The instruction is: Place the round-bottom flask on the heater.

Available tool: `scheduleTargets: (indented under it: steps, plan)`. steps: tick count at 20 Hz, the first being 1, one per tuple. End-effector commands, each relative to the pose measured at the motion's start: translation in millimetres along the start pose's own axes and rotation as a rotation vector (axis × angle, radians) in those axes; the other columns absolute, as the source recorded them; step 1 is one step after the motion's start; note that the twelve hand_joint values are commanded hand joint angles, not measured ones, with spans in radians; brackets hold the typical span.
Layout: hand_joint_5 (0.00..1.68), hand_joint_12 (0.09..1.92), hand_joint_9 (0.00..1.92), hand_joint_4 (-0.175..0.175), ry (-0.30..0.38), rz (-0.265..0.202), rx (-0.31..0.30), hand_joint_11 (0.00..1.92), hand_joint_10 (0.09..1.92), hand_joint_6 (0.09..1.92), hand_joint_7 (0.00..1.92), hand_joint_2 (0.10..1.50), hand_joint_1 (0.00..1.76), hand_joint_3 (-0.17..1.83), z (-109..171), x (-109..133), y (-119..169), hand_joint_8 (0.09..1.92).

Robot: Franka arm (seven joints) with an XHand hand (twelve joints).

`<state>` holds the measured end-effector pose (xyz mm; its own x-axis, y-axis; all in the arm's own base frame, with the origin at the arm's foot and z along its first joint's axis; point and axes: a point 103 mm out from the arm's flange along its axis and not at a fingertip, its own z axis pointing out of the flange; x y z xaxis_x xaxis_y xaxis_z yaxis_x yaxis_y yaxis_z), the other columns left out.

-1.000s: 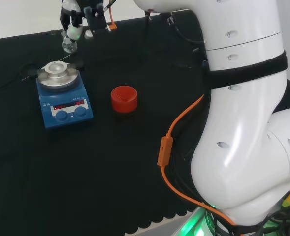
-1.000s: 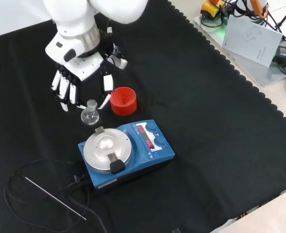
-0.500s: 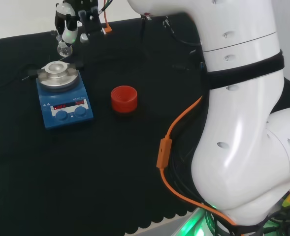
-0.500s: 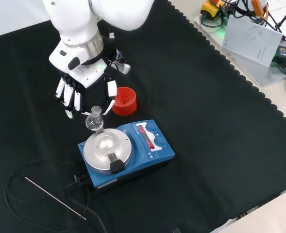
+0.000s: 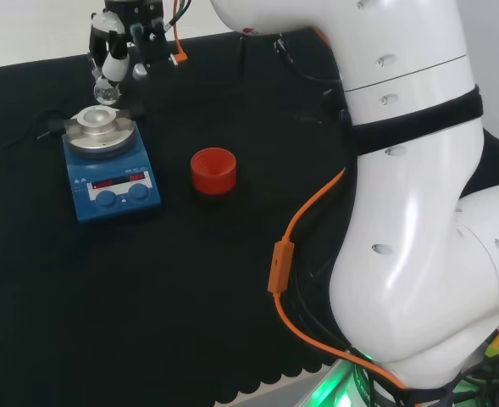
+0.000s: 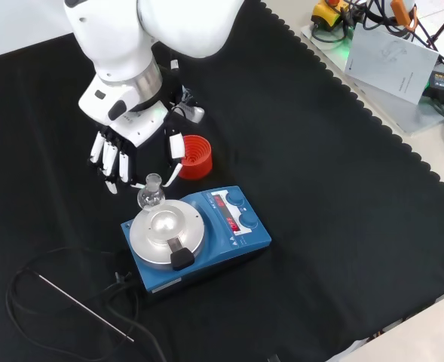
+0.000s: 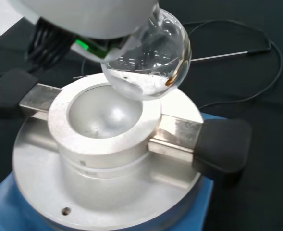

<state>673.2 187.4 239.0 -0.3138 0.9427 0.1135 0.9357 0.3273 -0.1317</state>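
Observation:
A clear round-bottom flask [image 6: 151, 197] hangs tilted just above the far rim of the heater's silver block [image 6: 166, 231]. The hand [image 6: 131, 128] is shut on it, with the neck pinched between fingers and thumb. In the head view the hand [image 5: 116, 41] holds the flask [image 5: 105, 87] over the back edge of the block [image 5: 102, 128] on the blue heater [image 5: 112, 182]. In the wrist view the flask's bulb [image 7: 148, 57] hovers over the edge of the block's round well [image 7: 103, 114], apart from it, with a little white residue inside. The hand [image 7: 83, 14] shows as a white blur.
An empty red ribbed ring stand [image 6: 194, 155] sits on the cloth just beyond the heater [image 6: 229, 230] in the front view, close to the thumb. A thin metal probe with a black cable [image 6: 78, 305] lies at the heater's left. Black clamp knobs [image 7: 222, 144] flank the block.
The hand has carried the flask from beside the red stand towards the heater; the flask now hangs over the block's rim instead of over the cloth.

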Motion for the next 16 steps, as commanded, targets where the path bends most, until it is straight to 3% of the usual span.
scheduleTargets:
  steps: [1,16]
  plan:
    - [1.2,1.19,0.86,0.077,0.018,-0.015,0.013,0.57,0.45,0.96,0.66,0.54,1.14,0.97,7,9,3,0.56]
    - [1.2,1.19,0.86,0.081,0.015,-0.044,0.042,0.57,0.45,0.95,0.65,0.54,1.14,0.97,19,24,2,0.56]
